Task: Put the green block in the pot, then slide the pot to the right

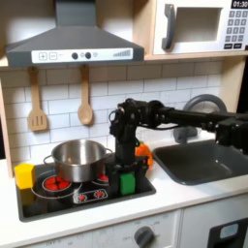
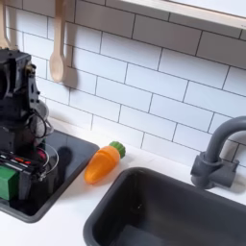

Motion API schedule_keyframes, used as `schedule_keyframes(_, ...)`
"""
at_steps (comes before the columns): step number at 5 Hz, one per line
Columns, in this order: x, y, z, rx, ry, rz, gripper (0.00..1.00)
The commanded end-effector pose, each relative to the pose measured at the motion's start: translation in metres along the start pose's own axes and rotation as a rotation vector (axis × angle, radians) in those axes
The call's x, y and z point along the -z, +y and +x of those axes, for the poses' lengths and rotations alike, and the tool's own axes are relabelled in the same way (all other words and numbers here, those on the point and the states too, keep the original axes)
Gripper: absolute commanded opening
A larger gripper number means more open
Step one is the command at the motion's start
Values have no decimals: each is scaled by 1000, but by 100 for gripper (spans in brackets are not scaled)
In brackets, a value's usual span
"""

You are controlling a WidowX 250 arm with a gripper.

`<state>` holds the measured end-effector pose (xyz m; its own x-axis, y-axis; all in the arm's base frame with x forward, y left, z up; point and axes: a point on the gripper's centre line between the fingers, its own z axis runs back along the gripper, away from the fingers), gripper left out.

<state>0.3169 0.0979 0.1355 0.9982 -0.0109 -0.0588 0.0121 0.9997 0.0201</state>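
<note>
Gripper (image 1: 126,172) of mine straddles the green block (image 1: 126,182), closure unclear; block looks light, rigid; pinch flat sides; pot (image 1: 79,158) nearby.

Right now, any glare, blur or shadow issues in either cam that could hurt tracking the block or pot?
First exterior view: soft and low-res overall; the pot shows bright reflections on its shiny wall; the green block sits at the dark gripper, low contrast around it. Second exterior view: sharper, evenly lit; green block is cut by the second exterior view's left edge; the carrot toy is crisp with a soft shadow.
</note>
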Motion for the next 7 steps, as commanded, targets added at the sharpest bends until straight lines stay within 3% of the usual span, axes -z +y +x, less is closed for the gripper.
schedule_keyframes(1,5,1,-2,7,18,-5,100)
schedule_keyframes(2,3,0,-3,12,17,-6,100)
schedule_keyframes(3,3,-2,-4,9,18,-25,0)
schedule_keyframes(4,1,-1,-3,15,9,-14,0)
schedule_keyframes(7,-11,-3,-1,27,-36,-31,0)
